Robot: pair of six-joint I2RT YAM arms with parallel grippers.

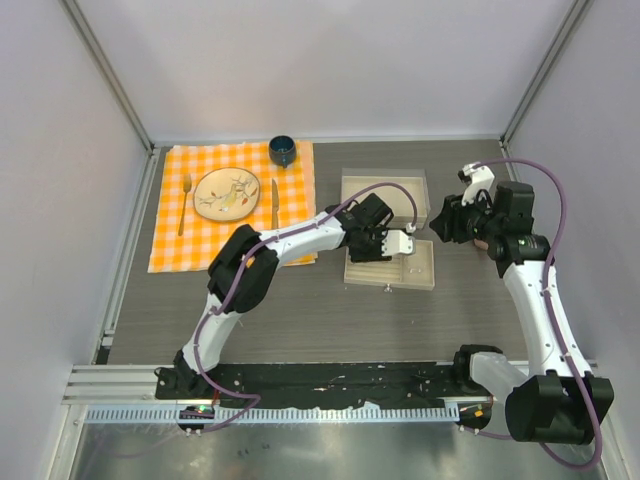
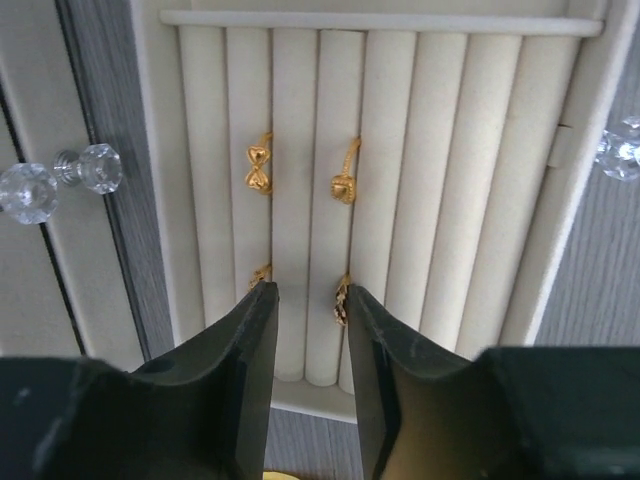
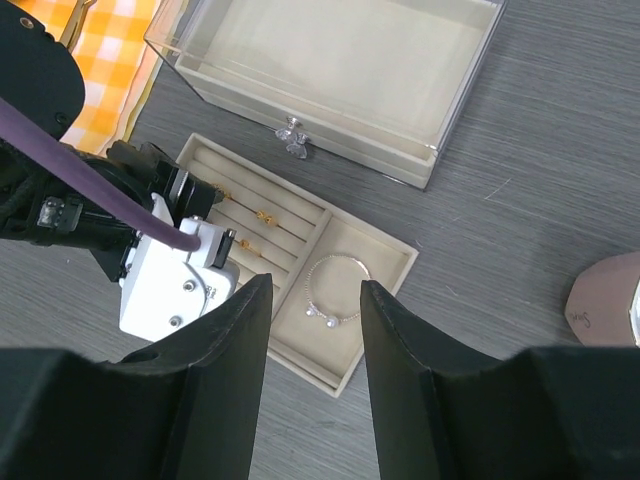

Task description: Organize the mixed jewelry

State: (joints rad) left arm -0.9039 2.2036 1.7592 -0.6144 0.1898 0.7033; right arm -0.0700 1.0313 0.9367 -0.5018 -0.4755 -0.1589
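Robot lab booth: plain white walls (image 1: 320, 60), aluminium corner posts (image 1: 108, 72), base mounting rail (image 1: 110, 385).

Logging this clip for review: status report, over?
Left gripper open above beige ring-roll tray. Right gripper open, empty. Small gold rings slotted; thin silver hoop in side compartment. Nothing blocking.

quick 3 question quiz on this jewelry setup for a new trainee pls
1. True or false: the silver hoop lies among the ring rolls.
2. How many gold rings sit in the ring rolls in the left wrist view? A two, B four, C seven.
3. Fill in: the left gripper hangs over the ring rolls with its jaws ___.
Key: 1 false, it lies in the flat compartment beside them; 2 B; 3 open.
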